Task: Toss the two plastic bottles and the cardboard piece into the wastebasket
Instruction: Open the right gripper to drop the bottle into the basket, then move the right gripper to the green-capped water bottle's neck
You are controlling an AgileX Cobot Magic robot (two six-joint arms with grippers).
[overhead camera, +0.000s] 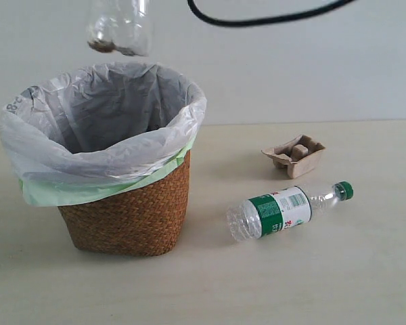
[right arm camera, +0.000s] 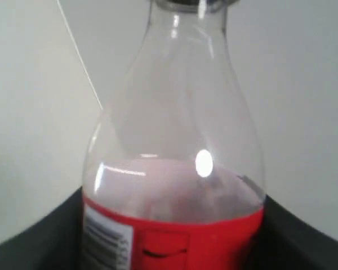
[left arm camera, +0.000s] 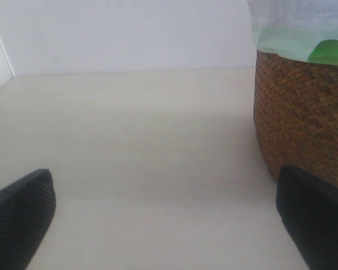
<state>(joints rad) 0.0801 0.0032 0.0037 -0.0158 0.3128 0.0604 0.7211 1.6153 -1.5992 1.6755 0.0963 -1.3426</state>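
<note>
The red-label bottle (overhead camera: pixel 118 27) hangs base-down above the wastebasket (overhead camera: pixel 128 217), its upper part cut off by the top of the exterior view. My right gripper (right arm camera: pixel 172 247) is opening around the red label of that red-label bottle (right arm camera: pixel 174 169); its cap end is mostly out of view. The green-label bottle (overhead camera: pixel 277 210) lies on its side on the table, right of the basket. The cardboard piece (overhead camera: pixel 294 154) sits just behind it. Low over the table, my left gripper (left arm camera: pixel 166 225) is open and empty beside the wastebasket (left arm camera: pixel 304 112).
A black cable (overhead camera: pixel 257 20) loops across the top of the exterior view. The pale table (overhead camera: pixel 325 284) runs back to a white wall. The basket's bag rim (overhead camera: pixel 101 162) flares out past the wicker.
</note>
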